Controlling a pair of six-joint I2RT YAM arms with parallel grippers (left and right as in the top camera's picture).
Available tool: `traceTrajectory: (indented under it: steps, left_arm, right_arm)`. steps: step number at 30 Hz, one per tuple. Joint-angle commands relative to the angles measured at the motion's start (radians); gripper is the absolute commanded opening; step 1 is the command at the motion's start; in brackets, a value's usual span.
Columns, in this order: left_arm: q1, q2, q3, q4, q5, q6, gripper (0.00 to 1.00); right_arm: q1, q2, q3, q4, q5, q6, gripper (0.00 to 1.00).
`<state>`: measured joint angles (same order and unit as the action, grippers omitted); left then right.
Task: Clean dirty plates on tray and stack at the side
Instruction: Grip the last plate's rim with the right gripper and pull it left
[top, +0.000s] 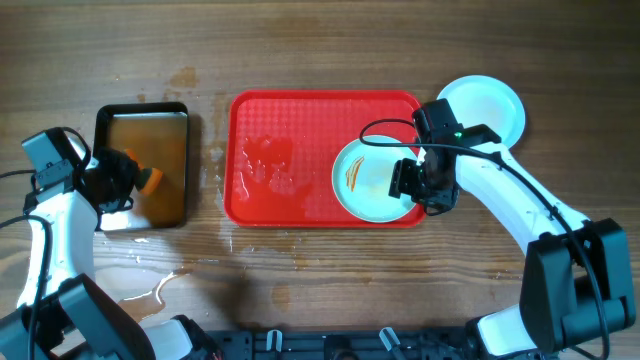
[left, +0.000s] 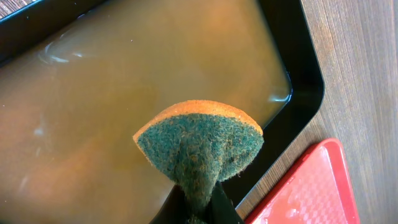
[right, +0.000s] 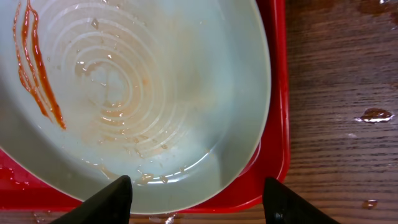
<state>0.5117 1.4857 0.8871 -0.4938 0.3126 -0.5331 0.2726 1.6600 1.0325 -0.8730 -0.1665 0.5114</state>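
From overhead, the main risk sits on the right. The dirty plate (top: 365, 180) lies in the right part of the red tray (top: 270, 110) and looks wet and slick. The right gripper (top: 412, 185) hangs at its right rim, so a shallow or off-centre pinch could let the plate slide, tip or spill onto the tabletop (top: 300, 60). A clean-looking plate (top: 490, 110) rests off the tray at the far right, apart from the gripper. On the left, the left gripper (top: 128, 178) holds a sponge (top: 150, 180) over the black pan (top: 142, 108), well apart from the plate it must scrub. In the left wrist view, that gripper is pinched narrow on the folded sponge (left: 199, 146), green face toward the camera, above murky brown water. If the sponge is carried soaked, it would likely drip dirty water across the tabletop and tray. In the right wrist view, the right gripper (right: 196, 199) is spread wide and holds nothing, its fingers (right: 112, 199) flanking a stretch of the plate's rim. Whether they touch the rim I cannot tell. An orange smear (right: 37, 74) marks the plate's left side, and droplets (right: 373, 115) sit on the wood beside the tray.
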Motion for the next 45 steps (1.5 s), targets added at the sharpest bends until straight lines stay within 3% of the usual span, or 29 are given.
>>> traceTrajectory:
  steps: [1, 16, 26, 30, 33, 35, 37, 42, 45]
  left_arm:
    - [0.003, -0.006, -0.002, 0.003, 0.009, 0.005, 0.04]
    - [0.003, -0.006, -0.002, 0.004, 0.009, 0.005, 0.04]
    - [0.003, -0.006, -0.003, 0.003, 0.009, 0.005, 0.04]
    - [0.003, -0.006, -0.003, 0.004, 0.009, 0.005, 0.04]
    - [0.003, -0.006, -0.003, 0.004, 0.009, 0.004, 0.04]
    - [-0.001, -0.006, -0.003, 0.004, 0.010, 0.004, 0.04]
    - [-0.014, -0.006, -0.003, 0.006, 0.013, 0.004, 0.04]
    - [-0.067, -0.006, -0.002, 0.018, 0.012, 0.005, 0.04]
    - [-0.096, -0.006, -0.002, 0.027, 0.012, 0.005, 0.04]
  right_arm:
    - [0.003, -0.012, -0.017, 0.001, -0.003, 0.027, 0.67]
    - [0.003, -0.010, -0.079, 0.105, -0.002, 0.068, 0.58]
    - [0.003, 0.072, -0.079, 0.153, -0.006, 0.063, 0.57]
    - [0.003, 0.098, -0.079, 0.213, -0.063, 0.030, 0.50]
    - [0.004, 0.100, -0.079, 0.310, -0.227, -0.075, 0.43]
    - [0.006, 0.102, -0.079, 0.360, -0.253, -0.085, 0.33]
    - [0.018, 0.106, -0.078, 0.401, -0.254, -0.082, 0.30]
    - [0.067, 0.156, -0.010, 0.396, -0.202, -0.066, 0.31]
    - [0.071, 0.212, 0.102, 0.282, -0.101, -0.079, 0.32]
